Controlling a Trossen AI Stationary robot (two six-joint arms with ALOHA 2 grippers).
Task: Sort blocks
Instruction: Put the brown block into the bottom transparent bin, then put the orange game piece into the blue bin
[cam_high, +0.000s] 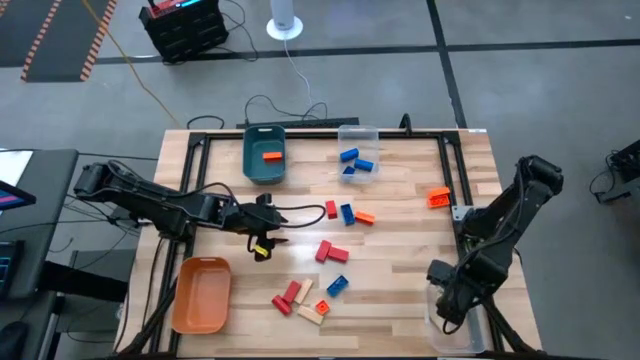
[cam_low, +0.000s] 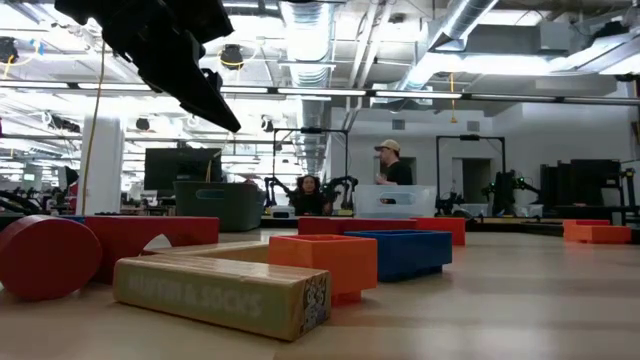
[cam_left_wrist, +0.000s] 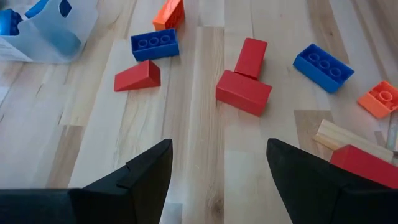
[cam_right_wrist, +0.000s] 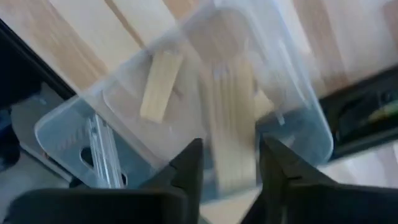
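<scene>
The right tool (cam_right_wrist: 229, 163) hangs over the clear plastic bin (cam_right_wrist: 298, 106) at the surface's edge, fingers parted around a blurred pale wooden block (cam_right_wrist: 231, 124) lying lengthwise between them; whether they touch it is unclear. The left tool (cam_left_wrist: 217, 165) hovers spread, empty.

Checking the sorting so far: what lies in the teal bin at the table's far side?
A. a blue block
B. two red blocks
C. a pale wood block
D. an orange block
D: the high view shows one orange block alone inside the teal bin.
</scene>
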